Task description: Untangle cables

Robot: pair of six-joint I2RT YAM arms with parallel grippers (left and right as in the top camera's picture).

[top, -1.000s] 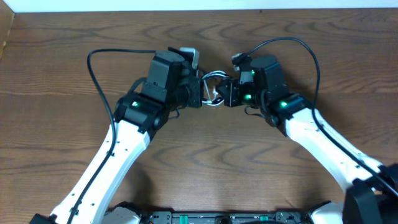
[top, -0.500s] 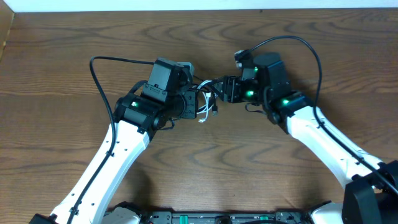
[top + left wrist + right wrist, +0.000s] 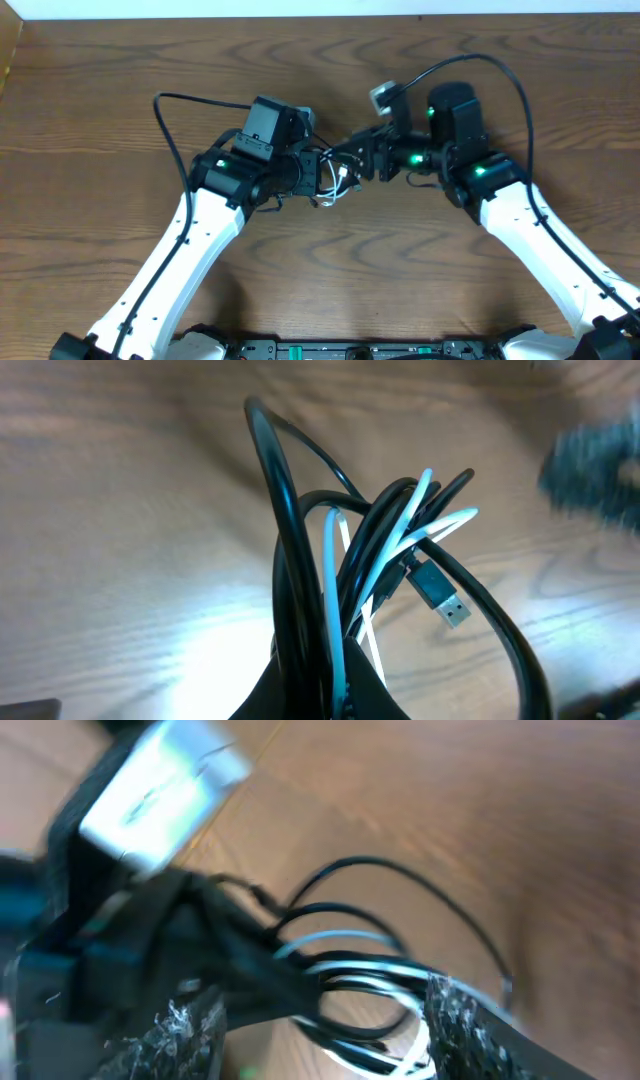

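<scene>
The cables (image 3: 385, 550) are one tangled bundle of black and white cords, with a small USB plug (image 3: 441, 593) hanging off to the right. My left gripper (image 3: 330, 685) is shut on the bundle's lower end and holds it above the wooden table (image 3: 330, 290). From overhead the cables (image 3: 336, 181) hang just off the left gripper (image 3: 318, 172). My right gripper (image 3: 358, 160) faces it from the right. In the right wrist view the right gripper (image 3: 320, 1015) stands open, its fingers (image 3: 468, 1030) on either side of the cable loops (image 3: 350, 975), not pinching them.
The thick black arm wires (image 3: 160, 115) arch over the left arm and the right arm (image 3: 505, 80). The left arm's wrist camera (image 3: 165, 785) fills the upper left of the right wrist view, very close. A pale wall edge (image 3: 200, 10) runs along the table's far side.
My right gripper has opened off the bundle and risen slightly. The left gripper has carried the cables a little down and toward the front, still shut on them.
</scene>
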